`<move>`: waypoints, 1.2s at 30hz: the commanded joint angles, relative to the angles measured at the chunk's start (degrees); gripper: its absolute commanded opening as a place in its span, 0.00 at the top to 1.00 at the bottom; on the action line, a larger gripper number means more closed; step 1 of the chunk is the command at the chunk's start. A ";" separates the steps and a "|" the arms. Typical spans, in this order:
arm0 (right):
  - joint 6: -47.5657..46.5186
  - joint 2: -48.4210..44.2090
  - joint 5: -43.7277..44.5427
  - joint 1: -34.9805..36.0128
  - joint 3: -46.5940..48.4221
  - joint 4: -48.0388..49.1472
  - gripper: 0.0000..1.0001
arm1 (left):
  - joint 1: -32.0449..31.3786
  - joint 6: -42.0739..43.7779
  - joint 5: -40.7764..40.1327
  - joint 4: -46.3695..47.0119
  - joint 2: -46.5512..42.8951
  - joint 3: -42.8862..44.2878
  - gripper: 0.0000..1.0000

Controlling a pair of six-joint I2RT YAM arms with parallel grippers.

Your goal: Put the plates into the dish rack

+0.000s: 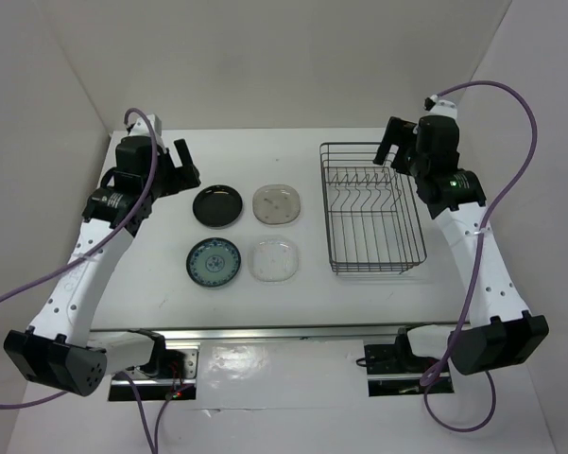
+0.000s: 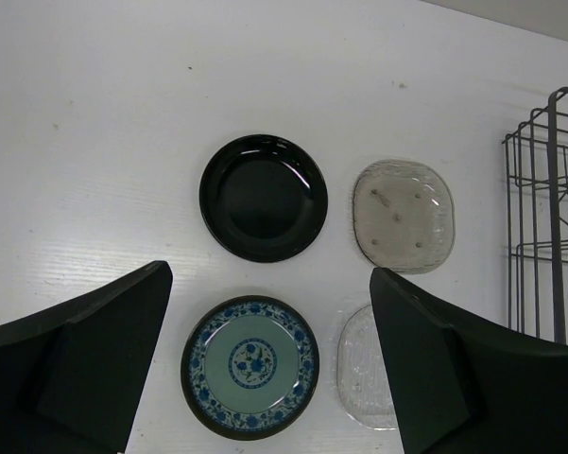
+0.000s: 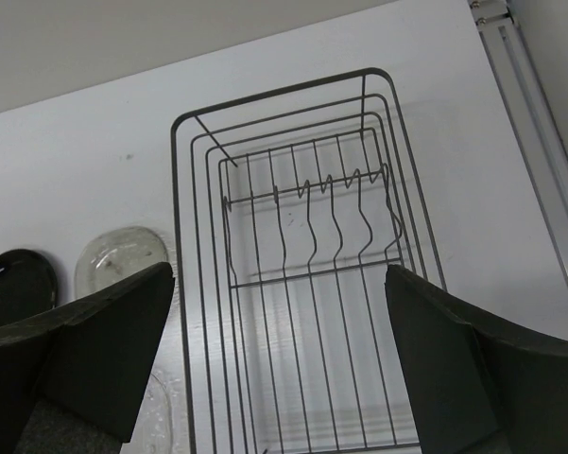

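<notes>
Four plates lie in a square on the white counter (image 1: 161, 284), left of the wire dish rack (image 1: 373, 210): black plate (image 1: 217, 205) and speckled clear plate (image 1: 277, 203) behind, blue-patterned plate (image 1: 214, 261) and clear rounded-square plate (image 1: 273, 259) in front. The left claw (image 2: 271, 272) hovers above them and the right claw (image 3: 280, 272) above the rack, both spread wide

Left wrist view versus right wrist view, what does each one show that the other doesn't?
Only the left wrist view shows the blue-green patterned plate. Only the right wrist view shows the inside of the dish rack, with its row of upright dividers; the left wrist view catches just one end of the rack. Both show the black plate and the speckled clear plate.
</notes>
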 commanded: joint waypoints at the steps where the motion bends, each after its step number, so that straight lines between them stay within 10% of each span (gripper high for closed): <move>1: -0.83 0.24 2.29 1.28 1.19 2.82 0.00 | 0.41 -0.98 -1.76 2.96 -1.62 -0.46 0.00; 15: 0.31 -3.10 -11.86 2.60 -7.94 9.93 0.00 | 2.43 -10.90 0.94 -1.96 9.87 -1.16 0.00; 36: -0.74 -2.75 -12.92 13.93 -16.21 14.07 0.00 | 10.25 -17.07 13.18 16.06 34.15 -6.44 0.08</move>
